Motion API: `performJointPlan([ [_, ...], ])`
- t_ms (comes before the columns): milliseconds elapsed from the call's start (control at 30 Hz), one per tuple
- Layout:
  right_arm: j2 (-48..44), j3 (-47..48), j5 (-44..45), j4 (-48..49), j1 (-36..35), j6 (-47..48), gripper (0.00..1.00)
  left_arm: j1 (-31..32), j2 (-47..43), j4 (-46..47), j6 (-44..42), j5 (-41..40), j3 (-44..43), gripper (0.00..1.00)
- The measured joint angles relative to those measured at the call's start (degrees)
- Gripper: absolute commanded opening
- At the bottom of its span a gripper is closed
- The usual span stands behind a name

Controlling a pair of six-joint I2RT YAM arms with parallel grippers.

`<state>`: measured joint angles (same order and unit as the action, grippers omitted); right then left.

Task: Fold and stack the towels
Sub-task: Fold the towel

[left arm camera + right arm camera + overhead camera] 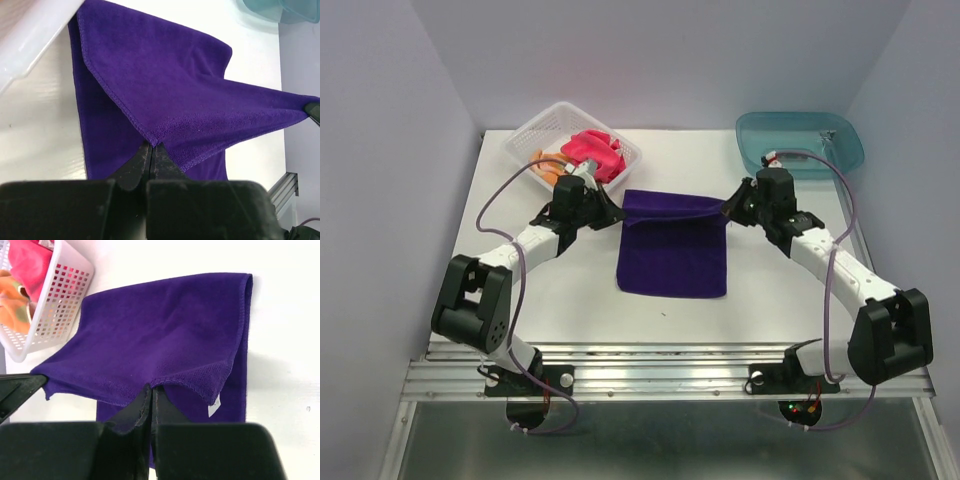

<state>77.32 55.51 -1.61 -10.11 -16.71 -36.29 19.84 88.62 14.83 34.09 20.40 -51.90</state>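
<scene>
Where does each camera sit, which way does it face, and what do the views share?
Top external: above and behind the robot, looking down on the table; left gripper and right gripper show, pinching the purple towel's corners.
Left wrist: on the left arm, facing across the towel toward the teal tray; own shut fingers show.
Right wrist: on the right arm, facing across the towel toward the white basket; own shut fingers show.
Shared: the purple towel.

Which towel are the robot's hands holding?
The purple towel: the left hand and right hand each pinch a far corner. The pink towel and orange towel sit in the white basket.
</scene>
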Motion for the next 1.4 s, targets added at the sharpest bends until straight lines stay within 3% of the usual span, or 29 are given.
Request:
performJointPlan([
  [667, -5.7, -11.32, 3.8, -1.75, -4.81, -3.04, 0.01, 3.32, -5.31, 1.55, 3.3, -2.27, 13.35, 0.0],
  [1400, -7.58, -17.46, 7.06, -4.79, -10.75, -8.72, 0.02, 5.51, -9.68, -2.56, 5.73, -5.88, 18.08, 0.0],
])
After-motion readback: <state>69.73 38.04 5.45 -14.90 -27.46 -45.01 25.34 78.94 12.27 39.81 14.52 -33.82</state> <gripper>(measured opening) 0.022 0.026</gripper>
